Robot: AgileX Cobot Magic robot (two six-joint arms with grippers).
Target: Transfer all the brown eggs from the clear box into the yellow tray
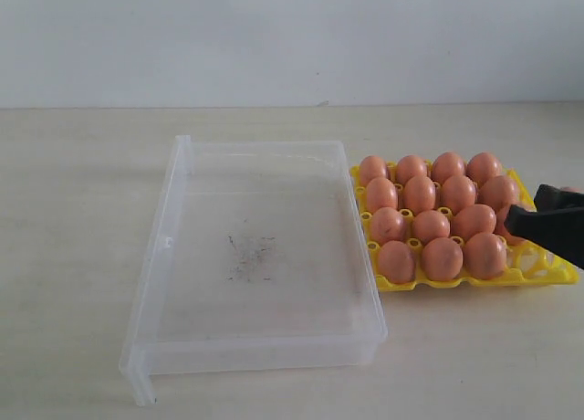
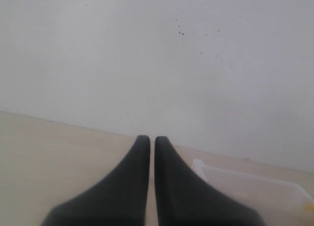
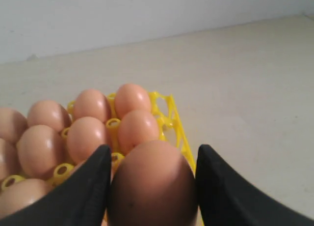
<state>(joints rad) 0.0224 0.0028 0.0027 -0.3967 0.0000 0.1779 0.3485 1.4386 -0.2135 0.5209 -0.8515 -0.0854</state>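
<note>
Egg (image 3: 153, 191) pinched at yellow tray (image 3: 172, 113) edge
Right gripper (image 3: 153, 157) jaws clamp it; left gripper (image 2: 151, 142) jaws pressed together; clear box (image 1: 274, 354) beside the tray

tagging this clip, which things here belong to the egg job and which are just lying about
Job: brown eggs, clear box, yellow tray, right gripper shut on one of the eggs.
Just there: table, wall, left gripper, shut, holding nothing.

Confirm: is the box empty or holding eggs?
Empty. The box floor shows only dark smudges; the eggs are at the tray.
</note>
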